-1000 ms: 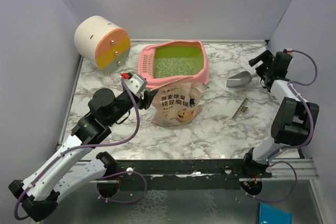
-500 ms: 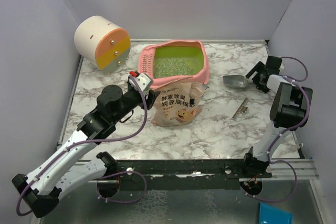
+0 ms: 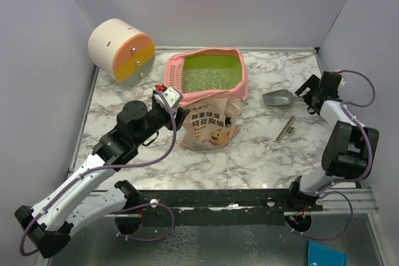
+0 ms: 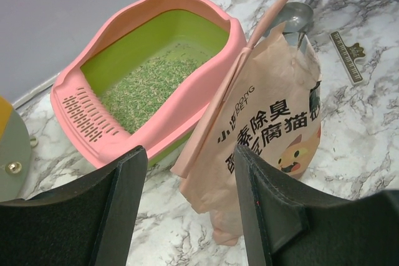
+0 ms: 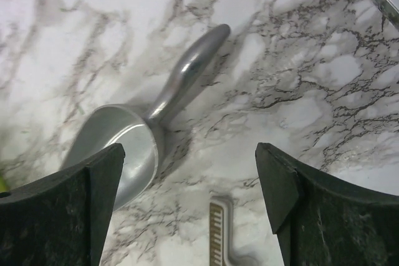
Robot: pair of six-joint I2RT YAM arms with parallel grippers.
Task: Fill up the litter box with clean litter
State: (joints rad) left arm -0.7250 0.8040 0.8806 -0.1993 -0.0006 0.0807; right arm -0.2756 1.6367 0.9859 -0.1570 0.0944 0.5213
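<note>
left hand [image 4: 187,163] released, pouch [image 4: 268,129] just ahead, beside litter box [image 4: 181,123] front edge | right hand [image 5: 187,154] released over scoop [image 5: 181,82], open bench [image 5: 312,60] around handle

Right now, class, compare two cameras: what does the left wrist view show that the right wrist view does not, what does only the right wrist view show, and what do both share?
Only the left wrist view shows the litter box, pink with a green basin, the clean litter spread thinly inside it, and the printed pouch standing beside it. Only the right wrist view shows the whole handle of the grey scoop, seen between the open fingers of the right gripper. Both show the scoop's bowl, the small toothed clip and the marble table.
</note>
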